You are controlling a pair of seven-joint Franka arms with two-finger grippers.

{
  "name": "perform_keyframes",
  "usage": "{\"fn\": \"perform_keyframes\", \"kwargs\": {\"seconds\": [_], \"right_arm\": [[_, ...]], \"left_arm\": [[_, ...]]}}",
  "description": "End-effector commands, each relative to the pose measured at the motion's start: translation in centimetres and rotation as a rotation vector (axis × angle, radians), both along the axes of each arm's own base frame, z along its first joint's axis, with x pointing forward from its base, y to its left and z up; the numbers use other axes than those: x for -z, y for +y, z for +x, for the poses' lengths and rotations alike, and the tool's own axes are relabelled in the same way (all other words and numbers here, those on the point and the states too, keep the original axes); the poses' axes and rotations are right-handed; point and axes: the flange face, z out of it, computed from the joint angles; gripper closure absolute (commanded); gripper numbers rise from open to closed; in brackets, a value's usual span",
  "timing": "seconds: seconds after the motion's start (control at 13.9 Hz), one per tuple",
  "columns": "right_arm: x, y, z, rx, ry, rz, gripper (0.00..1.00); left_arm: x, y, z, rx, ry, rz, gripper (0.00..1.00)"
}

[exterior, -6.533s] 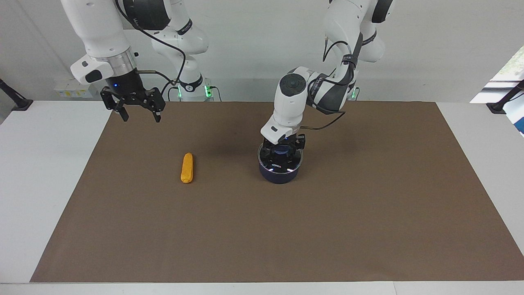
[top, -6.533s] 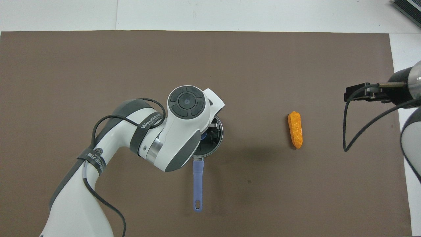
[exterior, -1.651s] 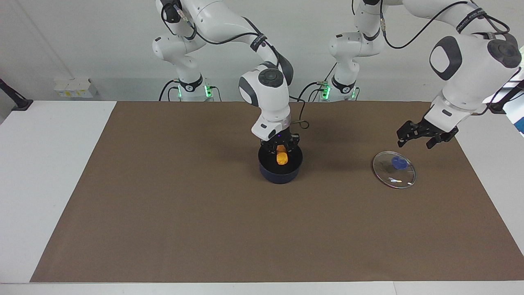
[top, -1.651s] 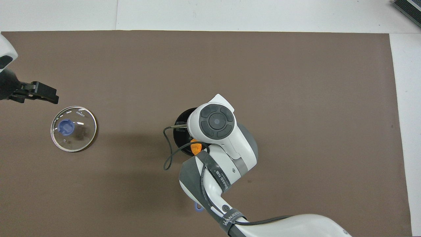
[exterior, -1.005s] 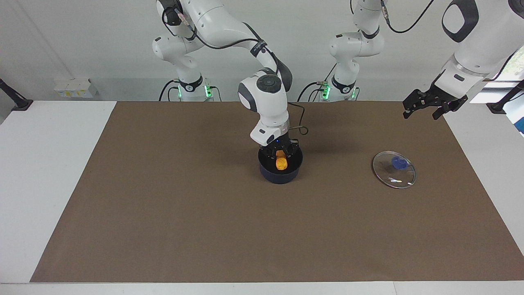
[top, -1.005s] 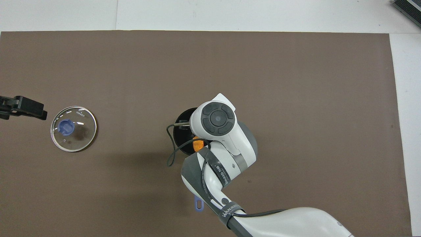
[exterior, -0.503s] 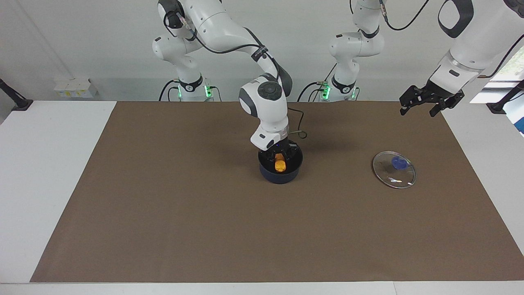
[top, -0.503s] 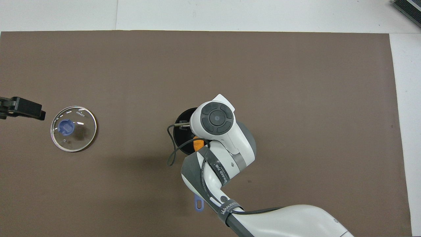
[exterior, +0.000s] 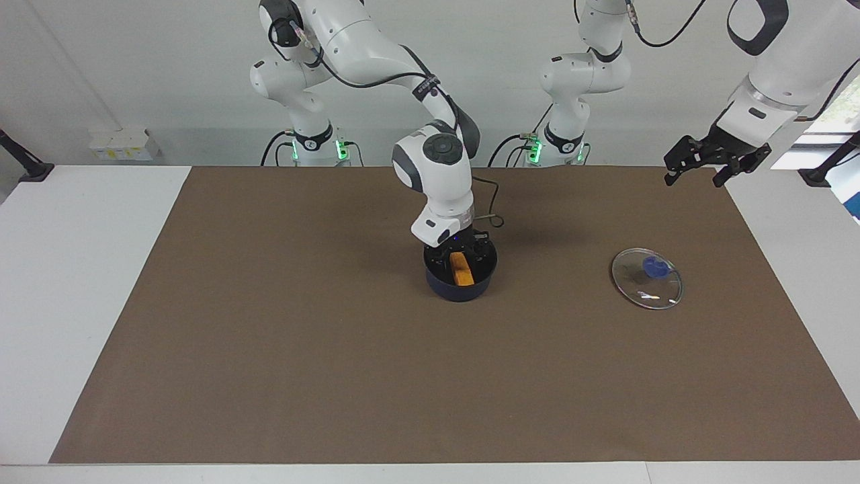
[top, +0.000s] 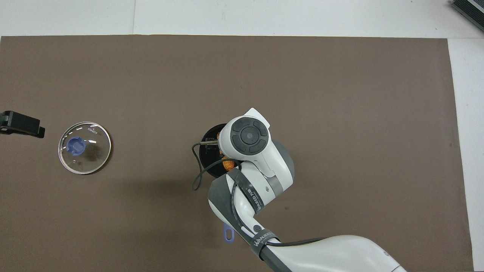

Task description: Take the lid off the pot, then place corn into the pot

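Facing view: pot [exterior: 460,286] sat mid-frame on the mat [exterior: 269,349], corn [exterior: 461,269] lying inside it. Right gripper [exterior: 462,251] was down at the rim, fingers spread, not pinching the corn. Lid [exterior: 646,278] lay flat at right; left gripper [exterior: 706,164] hung upper right, fingers spread, empty.

Overhead view: right arm's wrist covered most of the pot [top: 209,151]; a bit of corn [top: 227,164] showed. Lid [top: 84,147] at left, left gripper [top: 22,124] at the frame's left edge.
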Motion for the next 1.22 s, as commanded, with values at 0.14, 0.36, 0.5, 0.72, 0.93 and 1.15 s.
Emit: {"fn": "perform_keyframes", "kwargs": {"seconds": [0.14,0.36,0.5,0.72,0.93,1.15], "right_arm": [[-1.2,0.9,-0.2,0.065,-0.019,0.033,0.00],[-4.5,0.5,-0.2,0.069,-0.046,0.052,0.00],[-7.6,-1.0,-0.2,0.080,-0.060,0.053,0.00],[-11.6,-5.3,0.4,0.119,-0.067,0.044,0.00],[-14.7,-10.1,0.8,0.154,-0.101,0.008,0.00],[-18.1,-16.0,1.6,0.146,-0.116,-0.027,0.00]], "left_arm": [[-0.4,-0.2,-0.5,0.008,0.000,0.005,0.00],[-0.5,0.2,-0.5,0.001,-0.001,0.005,0.00],[-0.5,0.1,-0.5,0.004,-0.001,0.005,0.00],[-0.4,0.1,-0.5,0.004,0.000,0.005,0.00],[-0.5,0.1,-0.5,0.002,-0.001,0.005,0.00],[-0.4,0.1,-0.5,0.004,-0.001,0.005,0.00]]}}
